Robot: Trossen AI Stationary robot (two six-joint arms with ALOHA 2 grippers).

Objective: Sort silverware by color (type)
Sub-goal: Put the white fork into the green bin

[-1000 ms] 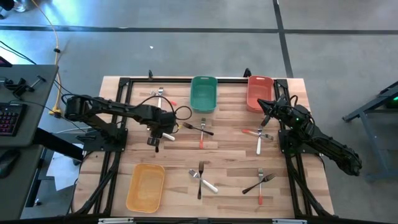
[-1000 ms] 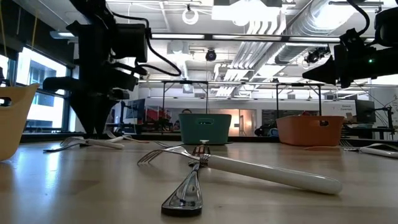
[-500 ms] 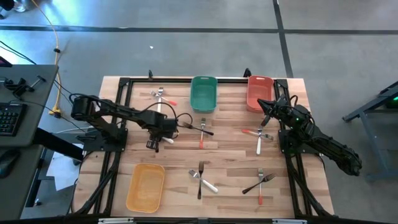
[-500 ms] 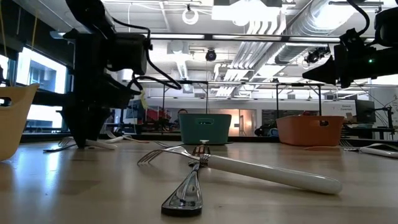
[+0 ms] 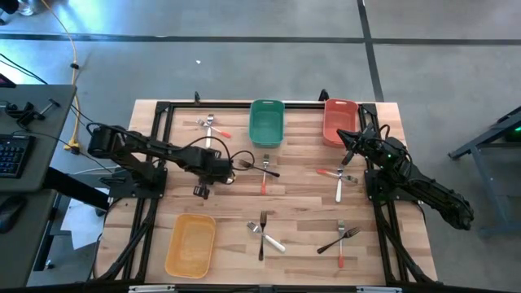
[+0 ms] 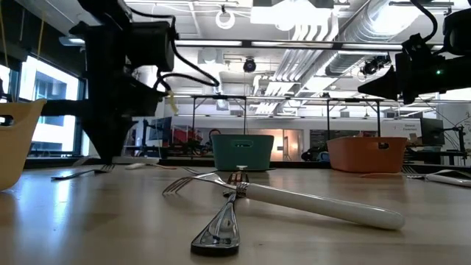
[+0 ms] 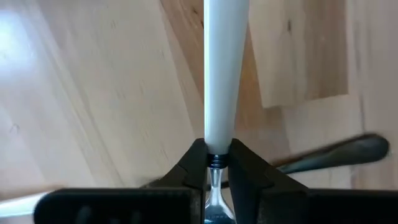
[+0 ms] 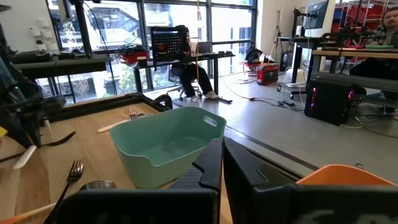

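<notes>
Green bin [image 5: 266,122], red bin [image 5: 339,120], yellow bin [image 5: 191,245] on wooden table [image 5: 301,216].

The wood table [image 5: 301,203] holds a green bin [image 5: 266,122] and red bin [image 5: 339,120] far, a yellow bin [image 5: 190,244] near left, and scattered forks [image 5: 264,232].

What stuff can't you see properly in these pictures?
- White-handled fork in the left hand: its prongs are hidden behind the hand's own fingers in the left wrist view, and too small from above.
- Yellow bin: cut off by the low view's edge.
- Red bin: mostly hidden behind the shut right hand in the right wrist view.
- Black fork: blurred, its prongs hidden by the left hand.
</notes>
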